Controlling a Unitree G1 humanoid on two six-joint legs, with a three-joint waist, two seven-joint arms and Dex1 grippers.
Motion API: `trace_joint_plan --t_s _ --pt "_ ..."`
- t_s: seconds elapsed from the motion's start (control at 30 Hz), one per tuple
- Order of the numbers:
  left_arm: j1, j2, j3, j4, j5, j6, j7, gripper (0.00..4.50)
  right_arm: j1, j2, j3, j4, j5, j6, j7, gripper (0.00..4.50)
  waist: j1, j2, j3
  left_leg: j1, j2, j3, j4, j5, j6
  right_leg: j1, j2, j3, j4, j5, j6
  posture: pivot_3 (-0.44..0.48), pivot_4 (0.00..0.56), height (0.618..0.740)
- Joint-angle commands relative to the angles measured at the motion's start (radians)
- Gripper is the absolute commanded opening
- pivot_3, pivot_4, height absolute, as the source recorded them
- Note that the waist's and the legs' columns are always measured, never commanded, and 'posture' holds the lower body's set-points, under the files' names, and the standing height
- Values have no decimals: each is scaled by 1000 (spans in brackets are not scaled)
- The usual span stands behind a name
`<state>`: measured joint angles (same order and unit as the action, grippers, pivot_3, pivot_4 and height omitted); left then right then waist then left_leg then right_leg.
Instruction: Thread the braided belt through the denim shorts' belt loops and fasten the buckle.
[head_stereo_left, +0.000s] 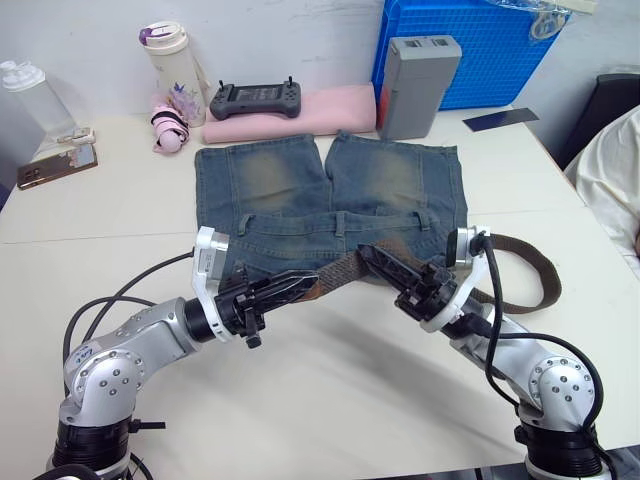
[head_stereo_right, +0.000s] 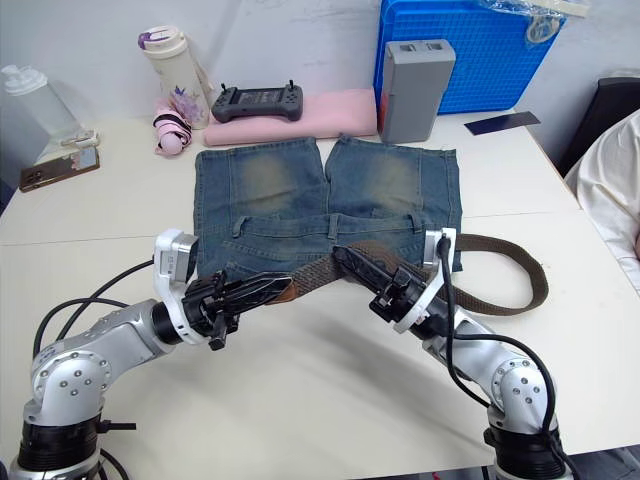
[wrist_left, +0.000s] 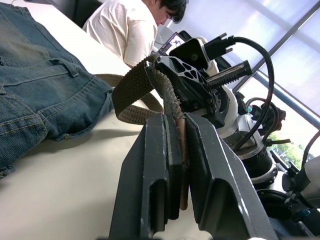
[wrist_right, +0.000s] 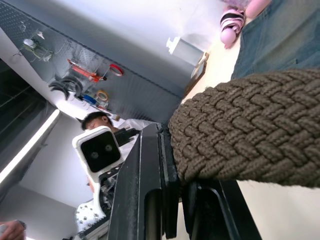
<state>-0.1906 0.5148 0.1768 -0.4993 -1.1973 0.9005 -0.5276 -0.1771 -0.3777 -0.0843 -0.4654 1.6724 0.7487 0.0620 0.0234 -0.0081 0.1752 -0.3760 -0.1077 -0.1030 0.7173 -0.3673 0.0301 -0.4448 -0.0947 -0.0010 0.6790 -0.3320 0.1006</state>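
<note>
Looking down from the head views, the left gripper (head_stereo_left: 300, 285) is clamped on the leather tip of the braided belt (head_stereo_left: 340, 270), and the right gripper (head_stereo_left: 385, 262) pinches the same strap just beside it, over the near waistband of the denim shorts (head_stereo_left: 330, 195) on the table (head_stereo_left: 330, 400); beyond the right gripper the belt loops away across the table. In the left wrist view, the fingers (wrist_left: 150, 170) squeeze the belt's thin end. In the right wrist view, the woven strap sits pressed between that gripper's fingers (wrist_right: 150, 175).
</note>
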Motion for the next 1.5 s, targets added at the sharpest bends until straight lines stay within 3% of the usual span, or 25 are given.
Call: trace_joint_plan --t_s 0.03,0.5,0.57,0.7,0.77,0.9,1.0,1.17,1.27,1.37,1.43,1.5 --pt "5 7 5 -30 -1 -22 1 398 -19 -13 -38 -31 -55 -37 11 68 0 0 0 0 0 0 0 0 0 0 0 0 0 0 0 0 150 678" --pt "-12 18 -5 -18 77 -69 29 398 -35 -34 -62 -9 -99 -31 27 68 -6 0 0 -1 -2 -3 -1 1 1 1 -3 -3 1 0 0 0 150 678" --pt "-10 18 -5 -21 72 -69 27 398 -37 -34 -58 -8 -103 -29 31 68 -20 1 0 -5 -5 -12 -2 3 2 5 -8 -12 3 0 0 0 150 678" --pt "-10 18 -15 -22 85 -69 33 398 -42 -28 -54 -10 -90 -29 34 68 -23 5 -1 -22 -29 -50 -2 19 8 15 -44 -58 6 -5 -1 0 150 678" --pt "-11 19 -31 -18 98 -59 48 398 -45 -30 -52 -14 -92 -28 37 68 -3 5 -1 -21 -35 -52 0 21 7 3 -36 -34 7 -5 -2 0 150 678" --pt "-21 -5 -39 -9 73 -49 73 398 -45 -32 -49 -21 -90 -25 37 68 2 5 -1 -21 -36 -51 -2 21 7 1 -30 -18 3 -4 0 0 150 678" --pt "-13 -14 -34 -10 52 -42 75 1308 -44 -31 -45 -26 -83 -23 33 0 0 5 -1 -21 -36 -50 -4 21 7 0 -30 -16 3 -4 0 0 150 678" --pt "-10 -1 -13 -22 66 -47 85 3463 -40 -25 -45 -36 -78 -17 24 0 0 5 -1 -21 -34 -49 -4 21 5 -1 -27 -14 2 -4 1 0 150 678" --pt "-10 27 14 -14 85 -62 64 3463 -35 -25 -50 -38 -85 -21 17 0 0 5 -1 -21 -33 -48 -4 22 4 -1 -26 -13 2 -4 1 0 150 678" --pt "-16 105 -11 17 223 -138 -34 3463 -31 -38 -95 -16 -82 -37 5 0 0 5 -1 -20 -31 -47 -4 22 2 -1 -23 -11 2 -3 1 0 150 678" --pt "-48 192 -159 107 530 -387 -157 3463 -18 -73 -165 11 -75 -46 14 0 2 5 -1 -19 -30 -47 -4 22 1 -1 -22 -11 2 -3 1 0 150 678" --pt "-132 219 -324 287 851 -695 -208 3463 11 -117 -236 38 -70 -45 46 0 14 5 -1 -17 -30 -44 -6 22 1 1 -23 -10 1 -3 1 0 150 678"
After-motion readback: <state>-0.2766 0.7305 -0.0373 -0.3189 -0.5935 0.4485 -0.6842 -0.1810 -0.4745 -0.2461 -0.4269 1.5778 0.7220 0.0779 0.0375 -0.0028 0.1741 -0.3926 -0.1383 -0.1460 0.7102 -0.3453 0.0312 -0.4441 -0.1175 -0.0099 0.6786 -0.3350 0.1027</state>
